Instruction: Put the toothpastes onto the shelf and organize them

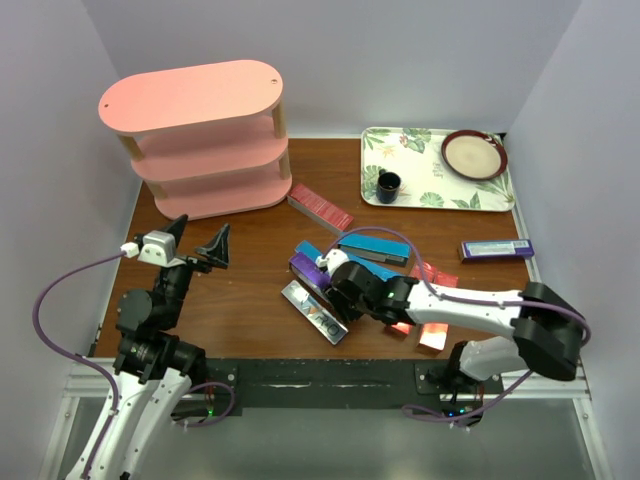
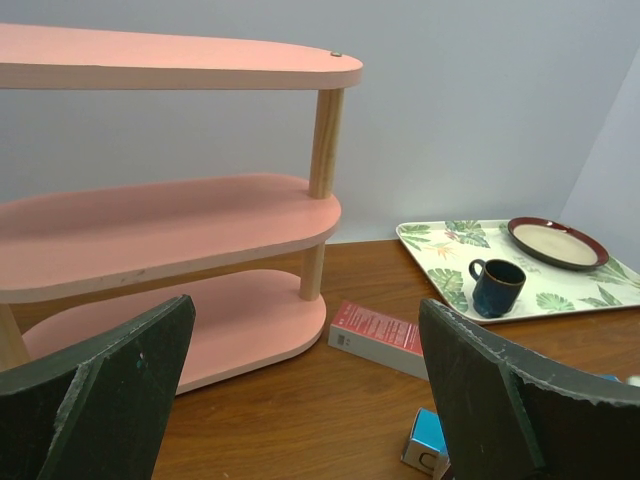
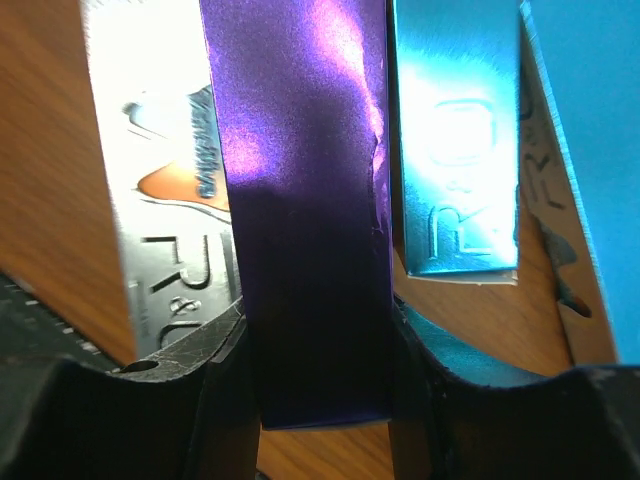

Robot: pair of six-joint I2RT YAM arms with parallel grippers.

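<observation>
Pink shelf (image 1: 200, 140) at the far left of the table (image 1: 250, 310), with no box on it that I can see from above; the toothpaste boxes (image 1: 495, 249) lie scattered mid-table. My right claw (image 1: 335, 285) sits low in the cluster on the purple box (image 1: 305, 268). My left claw (image 1: 205, 245) hangs spread wide and empty, facing the shelf.

From my left wrist, the shelf fills the left half of the frame, and a red box (image 2: 378, 335) lies just beside its bottom board.

From my right wrist, my fingers (image 3: 215, 385) are pinching the purple box near its end. A silvery box (image 3: 150, 200) is right beside it on one side and a blue box (image 3: 455, 150) is close on the other.

I judge that, held so near its end, the glossy box may droop or slip as I lift, and its neighbours may drag along.
</observation>
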